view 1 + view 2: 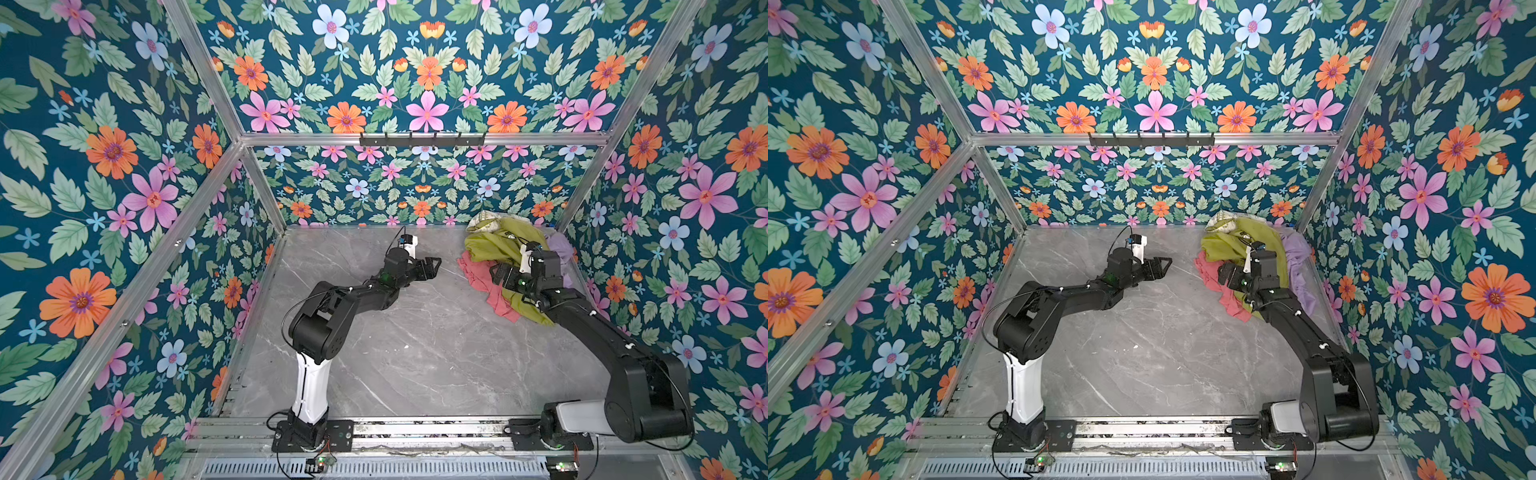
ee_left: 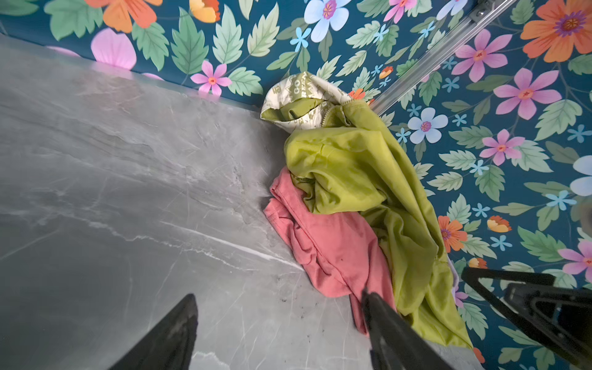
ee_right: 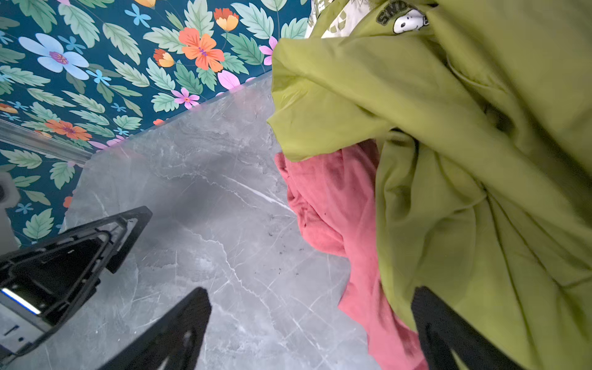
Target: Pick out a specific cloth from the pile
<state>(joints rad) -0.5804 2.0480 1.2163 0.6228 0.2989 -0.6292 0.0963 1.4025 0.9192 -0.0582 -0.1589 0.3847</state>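
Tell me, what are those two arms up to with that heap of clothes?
Two robot arms are working at a pile of cloths in the far right corner of the table. The right gripper hangs open right at the pile, over the salmon-pink cloth, which lies partly under the olive-green cloth. The left gripper, also open and empty, points at the pile from over bare table. Nothing is grasped yet.

Grey marble-veined counter enclosed on three sides by walls printed with orange, pink and pale-blue flowers on teal. Aluminium frame bars follow the wall joints. A black hook rail is fixed to the rear bar. A slotted grille runs along the front edge.
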